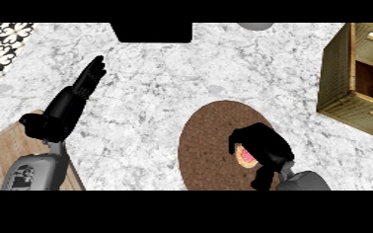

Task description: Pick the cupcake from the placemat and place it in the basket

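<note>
- On the brown placemat (211, 143), low and right of centre in the head view, you find the right hand (264, 145) with its black fingers curled over the cupcake (247, 157).
- Only a small pink and orange patch of the cupcake shows, at the left side of the hand; the rest is hidden under the hand.
- You cannot tell from this view whether the cupcake is lifted or sitting on the mat; it is over the mat's right half.
- The grey right forearm comes in from the lower edge, just below the hand.
- The basket (336, 79) stands at the right edge of the view, up and to the right of the placemat and well apart from the hand.
- At the far left, the left hand (89, 76) rests over the marble counter (160, 89) with fingers straight and together, holding nothing.
- Below the left forearm, a wooden board (16, 145) shows at the lower left corner.
- As a judgement of progress: the grasp looks made or nearly made, while the carry to the basket and the release are not yet done.
</note>
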Motion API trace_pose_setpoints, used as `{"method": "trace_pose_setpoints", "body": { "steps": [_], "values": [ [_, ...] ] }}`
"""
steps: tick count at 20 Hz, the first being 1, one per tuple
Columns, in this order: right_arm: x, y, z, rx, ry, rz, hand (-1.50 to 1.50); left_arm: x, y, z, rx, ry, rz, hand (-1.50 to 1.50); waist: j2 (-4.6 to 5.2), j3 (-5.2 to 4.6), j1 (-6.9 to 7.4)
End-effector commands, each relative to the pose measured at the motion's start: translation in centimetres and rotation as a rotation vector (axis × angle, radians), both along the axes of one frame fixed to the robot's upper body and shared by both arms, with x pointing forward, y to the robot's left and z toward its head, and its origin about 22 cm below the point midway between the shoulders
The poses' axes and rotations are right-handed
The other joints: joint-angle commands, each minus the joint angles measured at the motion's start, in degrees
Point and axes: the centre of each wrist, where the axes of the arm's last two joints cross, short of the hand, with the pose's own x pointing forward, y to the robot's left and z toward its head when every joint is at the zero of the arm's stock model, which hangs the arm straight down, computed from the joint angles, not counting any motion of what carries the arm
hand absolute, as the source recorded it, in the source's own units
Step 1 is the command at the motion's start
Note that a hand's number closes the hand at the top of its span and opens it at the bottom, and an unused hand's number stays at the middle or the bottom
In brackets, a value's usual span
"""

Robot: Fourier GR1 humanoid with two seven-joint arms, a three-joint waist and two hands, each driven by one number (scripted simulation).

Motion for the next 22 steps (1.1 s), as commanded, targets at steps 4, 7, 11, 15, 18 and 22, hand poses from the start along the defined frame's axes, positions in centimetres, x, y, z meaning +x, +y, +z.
{"method": "trace_pose_setpoints", "body": {
  "steps": [4, 7, 11, 15, 18, 22],
  "values": [
    [0.0, -0.3, -1.3, -0.071, -0.061, 0.101, 1.50, -0.4, -0.1, -1.2, -0.005, -0.003, 0.005, 0.00, 0.44, 0.48, 0.02],
    [-1.5, 0.1, -1.3, -0.068, -0.128, 0.108, 1.50, -1.1, 0.1, 0.7, 0.003, -0.008, 0.009, 0.00, 0.37, 0.48, 0.06],
    [-3.1, 0.5, -0.3, -0.033, -0.172, -0.021, 1.50, -1.7, -0.5, 0.4, -0.008, -0.008, 0.016, 0.00, 0.27, 0.48, -0.27],
    [-1.9, -2.4, 3.4, -0.060, -0.186, -0.415, 1.50, -1.0, 0.5, 0.2, 0.003, -0.005, 0.048, 0.00, -0.14, 0.36, -2.27],
    [-2.2, -2.5, 6.4, -0.012, -0.203, -0.557, 1.50, -0.8, 1.3, -0.9, -0.009, -0.006, 0.042, 0.00, 0.15, 0.33, -1.74],
    [-4.9, -2.6, 9.2, 0.236, -0.177, -0.592, 1.50, -1.9, 0.9, -1.4, -0.016, 0.002, 0.022, 0.00, 0.04, 0.41, -1.37]
  ]
}}
